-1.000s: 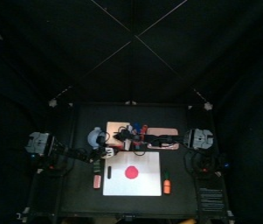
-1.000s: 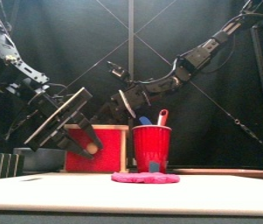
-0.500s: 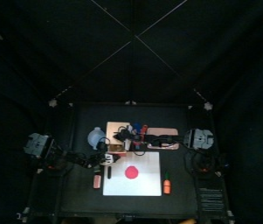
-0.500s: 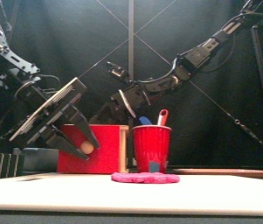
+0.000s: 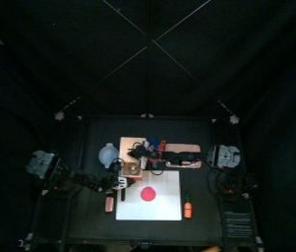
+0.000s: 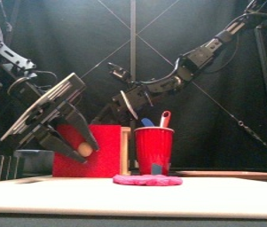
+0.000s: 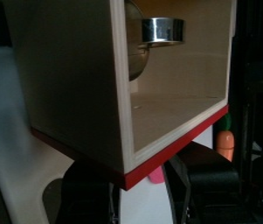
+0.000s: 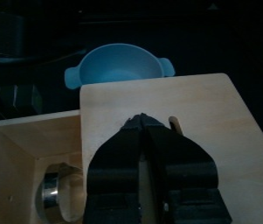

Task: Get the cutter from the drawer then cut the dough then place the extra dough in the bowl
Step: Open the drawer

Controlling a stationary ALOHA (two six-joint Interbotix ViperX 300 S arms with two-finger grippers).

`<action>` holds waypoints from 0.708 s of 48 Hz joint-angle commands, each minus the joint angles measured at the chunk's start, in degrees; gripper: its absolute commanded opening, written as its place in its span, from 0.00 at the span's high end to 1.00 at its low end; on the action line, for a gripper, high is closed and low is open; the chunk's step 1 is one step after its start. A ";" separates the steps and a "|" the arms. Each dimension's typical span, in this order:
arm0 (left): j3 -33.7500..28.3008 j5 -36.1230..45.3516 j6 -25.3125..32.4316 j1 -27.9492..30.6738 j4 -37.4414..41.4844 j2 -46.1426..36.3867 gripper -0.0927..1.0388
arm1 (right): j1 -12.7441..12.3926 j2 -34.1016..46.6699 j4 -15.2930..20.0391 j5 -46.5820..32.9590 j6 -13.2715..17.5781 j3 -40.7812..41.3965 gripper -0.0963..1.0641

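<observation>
The pale wooden box (image 8: 180, 105) stands at the back of the table, and its drawer (image 7: 175, 109) is pulled out. The round metal cutter (image 7: 162, 31) lies inside the drawer; its rim (image 8: 61, 192) also shows in the right wrist view. My left gripper (image 7: 145, 175) is shut on the knob of the red drawer front (image 6: 90, 152). My right gripper (image 8: 148, 125) is shut, its tips pressed onto the box's top. The red dough disc (image 5: 148, 193) lies on the white cutting board (image 5: 170, 202). The blue-grey bowl (image 8: 121, 66) sits to the left of the box.
A red cup (image 6: 154, 149) with a blue and a red toy knife stands just behind the dough (image 6: 147, 179). An orange toy carrot (image 5: 186, 210) lies at the board's right edge, and a small red toy (image 5: 108, 205) to its left.
My left gripper has drawn the red drawer front out toward the table's front left, so the drawer stands further open. The right arm has stayed on the box.
</observation>
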 commanded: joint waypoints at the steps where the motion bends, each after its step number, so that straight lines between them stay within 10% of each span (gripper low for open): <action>1: -1.41 -0.09 0.09 -1.05 -0.53 -0.18 0.46 | -0.18 0.18 0.00 1.41 0.00 0.18 0.87; 34: -0.62 -1.67 0.53 -0.44 -0.62 0.79 0.35 | -0.18 0.09 0.00 1.49 0.00 -0.09 0.87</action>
